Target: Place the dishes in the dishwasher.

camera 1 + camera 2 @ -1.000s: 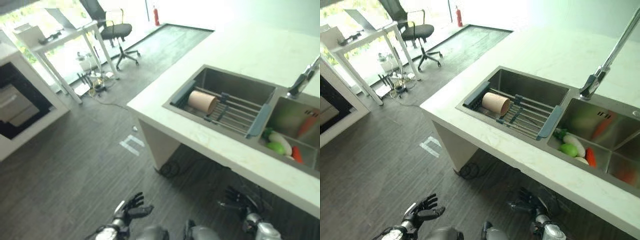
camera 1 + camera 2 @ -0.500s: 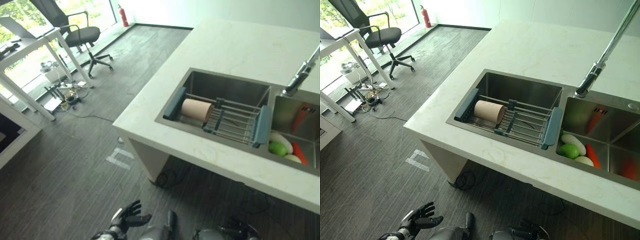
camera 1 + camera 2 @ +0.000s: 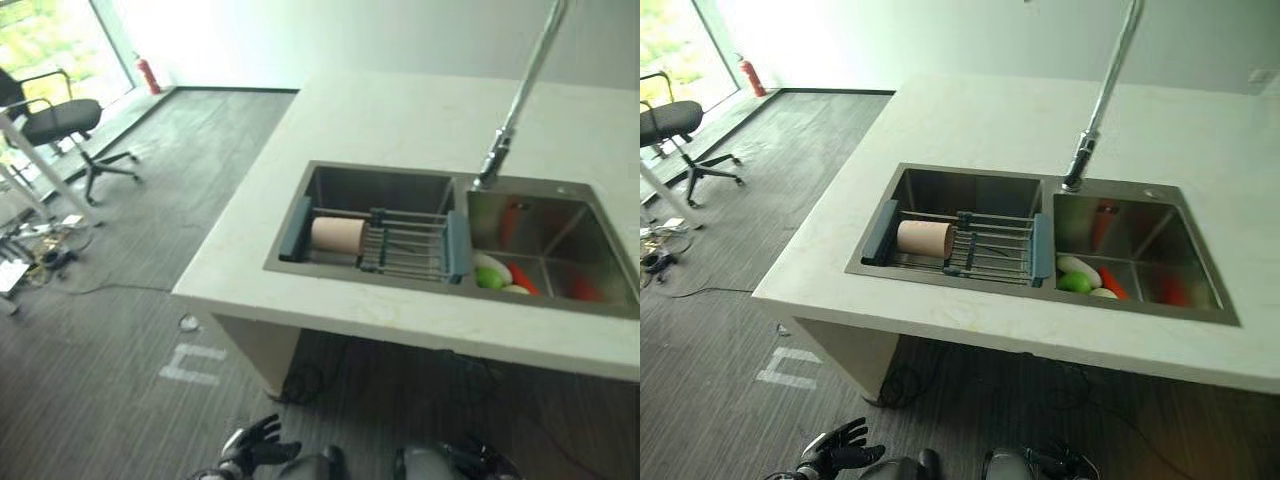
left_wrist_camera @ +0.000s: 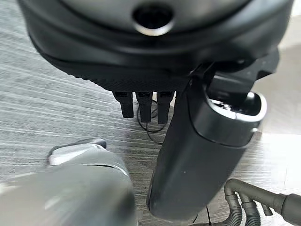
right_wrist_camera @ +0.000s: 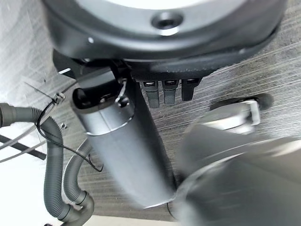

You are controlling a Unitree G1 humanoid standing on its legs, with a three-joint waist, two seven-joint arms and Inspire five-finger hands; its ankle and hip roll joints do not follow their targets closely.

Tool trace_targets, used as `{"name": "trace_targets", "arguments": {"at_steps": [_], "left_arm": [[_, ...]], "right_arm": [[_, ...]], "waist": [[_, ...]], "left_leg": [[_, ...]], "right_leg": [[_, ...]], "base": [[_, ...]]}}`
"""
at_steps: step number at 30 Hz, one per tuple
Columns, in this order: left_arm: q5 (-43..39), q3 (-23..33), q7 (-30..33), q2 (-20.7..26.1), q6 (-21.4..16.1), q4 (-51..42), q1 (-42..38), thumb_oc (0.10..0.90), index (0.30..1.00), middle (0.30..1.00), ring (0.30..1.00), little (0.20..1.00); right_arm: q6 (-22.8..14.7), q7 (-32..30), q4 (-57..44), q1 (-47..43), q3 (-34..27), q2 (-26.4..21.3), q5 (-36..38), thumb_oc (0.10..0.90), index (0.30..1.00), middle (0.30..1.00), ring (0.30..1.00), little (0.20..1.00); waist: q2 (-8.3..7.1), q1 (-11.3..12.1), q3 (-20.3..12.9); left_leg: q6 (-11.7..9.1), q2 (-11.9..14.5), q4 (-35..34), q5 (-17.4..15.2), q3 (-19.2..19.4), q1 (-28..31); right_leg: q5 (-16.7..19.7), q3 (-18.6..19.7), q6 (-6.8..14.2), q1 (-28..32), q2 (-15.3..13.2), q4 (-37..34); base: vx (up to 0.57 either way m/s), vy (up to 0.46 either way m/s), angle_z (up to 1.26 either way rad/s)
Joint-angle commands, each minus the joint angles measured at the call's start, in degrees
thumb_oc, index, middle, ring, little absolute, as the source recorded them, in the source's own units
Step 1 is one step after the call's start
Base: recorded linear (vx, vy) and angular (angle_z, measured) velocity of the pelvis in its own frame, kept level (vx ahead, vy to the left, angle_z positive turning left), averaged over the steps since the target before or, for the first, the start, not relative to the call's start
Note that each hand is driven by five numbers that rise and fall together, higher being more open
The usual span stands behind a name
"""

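So both our hands are hanging low right now, down near the dark striped floor [image 3: 120, 380] in front of the counter. Our left hand [image 3: 252, 447] sits at the bottom of the head view with its fingers spread and relaxed, nothing in it. In its own wrist view the fingers [image 4: 143, 103] point straight out and the thumb [image 4: 202, 141] sticks forward, still holding nothing. Our right hand [image 3: 1058, 462] is just peeking in at the bottom edge; its wrist view shows straight fingers [image 5: 170, 92] and the thumb [image 5: 127, 150] out over the floor, empty too.

Further out there's the white stone counter [image 3: 970, 120] with a double stainless steel sink [image 3: 1200, 305] sunk into it. Across the left basin sits a metal wire drying rack with grey-blue end pieces [image 3: 990, 255], and lying on its side on that rack is the tan cylindrical cup [image 3: 925, 238], well apart from both hands. The right basin has a pile of green, white and orange vegetables [image 3: 1085, 280]. A tall chrome faucet [image 3: 1100, 100] stands behind the sinks.

Way off left, a black office chair [image 3: 55, 125] and a red fire extinguisher [image 3: 753, 76] by the wall
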Motion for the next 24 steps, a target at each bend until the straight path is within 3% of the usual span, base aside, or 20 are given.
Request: {"name": "trace_targets", "arguments": {"at_steps": [1,4,7,8,10,12,14,17,20,24], "left_arm": [[-3.56,1.92,2.55,-0.01,0.24,-1.18,1.22,0.800,0.900,0.900,0.900,0.900],[-6.84,2.73,5.54,-1.00,3.31,0.60,1.65,0.800,0.900,0.900,0.900,0.900],[-7.33,3.09,7.02,-1.56,3.49,1.67,1.70,0.800,0.900,0.900,0.900,0.900],[-7.85,3.27,7.71,-2.19,3.70,2.07,1.52,0.800,0.900,0.900,0.900,0.900],[-6.94,3.43,7.38,-2.58,3.35,2.15,1.64,0.800,0.900,0.900,0.900,0.900],[-7.77,3.46,7.57,-2.98,3.08,2.50,2.01,0.800,0.900,0.900,0.900,0.900],[-8.30,3.56,7.08,-3.15,3.70,3.25,1.64,0.800,0.900,0.900,0.900,0.900],[-6.91,3.83,7.13,-3.60,4.38,4.32,0.70,0.800,0.900,0.900,0.900,0.900],[-8.32,4.27,8.07,-3.83,3.99,4.86,0.76,0.800,0.900,0.900,0.900,0.900],[-12.30,6.34,9.01,-3.56,2.24,5.34,1.28,0.800,0.900,0.900,0.900,0.900]], "right_arm": [[0.03,-0.94,0.20,-0.67,-0.65,-1.78,-1.06,0.800,0.900,0.900,0.900,0.900],[-0.09,-0.54,2.17,0.40,-2.03,-1.97,0.08,0.800,0.900,0.900,0.900,0.900],[-0.30,-0.93,1.98,0.78,-2.42,-2.19,-0.60,0.800,0.900,0.900,0.900,0.900],[0.02,-1.85,1.33,1.17,-2.20,-2.95,2.11,0.800,0.900,0.900,0.900,0.900],[-0.07,-1.99,1.26,1.50,-2.62,-3.37,3.99,0.800,0.900,0.900,0.900,0.900],[-0.49,-1.77,1.97,1.04,-3.43,-3.77,3.95,0.800,0.900,0.900,0.900,0.900],[-1.42,-1.31,2.11,0.84,-3.76,-3.96,5.49,0.800,0.900,0.900,0.900,0.900],[-2.06,-0.78,1.65,1.37,-4.60,-3.44,7.66,0.800,0.900,0.900,0.900,0.900],[-2.12,-0.40,1.35,1.74,-4.60,-2.90,7.40,0.800,0.900,0.900,0.900,0.900],[-2.96,-1.19,1.89,1.50,-2.93,-1.66,4.07,0.800,0.900,0.900,0.900,0.900]], "waist": [[-0.02,-0.48,2.45],[-1.33,-0.25,1.06],[-2.32,0.01,1.15],[-3.99,1.37,2.32],[-4.08,2.18,2.78],[-3.01,2.46,2.53],[-0.52,1.90,2.56],[0.58,0.77,1.46],[0.75,0.62,0.69],[0.54,1.84,-0.67]], "left_leg": [[-2.26,-1.38,-1.28,-7.73,-1.86,9.12],[-3.69,-0.18,-1.28,-6.76,1.06,11.00],[-4.48,-0.22,-1.28,-5.04,2.11,12.39],[-5.90,-0.15,5.75,1.96,0.86,7.86],[-6.04,-0.06,9.35,3.97,-0.56,3.02],[-5.38,0.44,-1.28,2.53,-0.88,5.96],[-7.54,5.20,-1.28,2.75,-2.00,2.28],[-8.89,8.04,-1.28,1.66,-0.60,1.93],[-9.32,7.55,-1.28,0.21,-1.09,2.78],[-8.43,5.23,-1.28,-1.86,-2.22,3.78]], "right_leg": [[8.73,0.04,1.27,3.07,0.20,-6.58],[4.43,-0.87,-0.44,5.62,0.25,-6.58],[2.76,-0.37,-1.44,7.52,0.22,-6.58],[0.88,1.40,-3.46,9.97,0.43,-6.58],[0.19,1.77,-4.34,10.59,0.66,-6.58],[-0.37,1.55,-3.50,10.62,0.59,-6.58],[-1.26,0.47,-3.33,11.40,1.78,-6.58],[-1.73,-2.20,-2.80,11.50,0.54,-6.58],[-1.64,-2.82,-2.27,11.44,-0.77,-6.58],[-1.85,-2.31,-1.61,11.99,-1.70,-6.58]], "base": [[0.21,-0.342,-0.48],[0.25,-0.285,-0.18],[0.18,-0.199,0.07],[0.08,-0.201,0.11],[0.09,-0.103,0.14],[0.14,0.197,0.10],[0.10,0.312,-0.22],[0.06,0.231,0.32],[0.09,0.179,0.46],[0.15,0.117,0.03]]}}
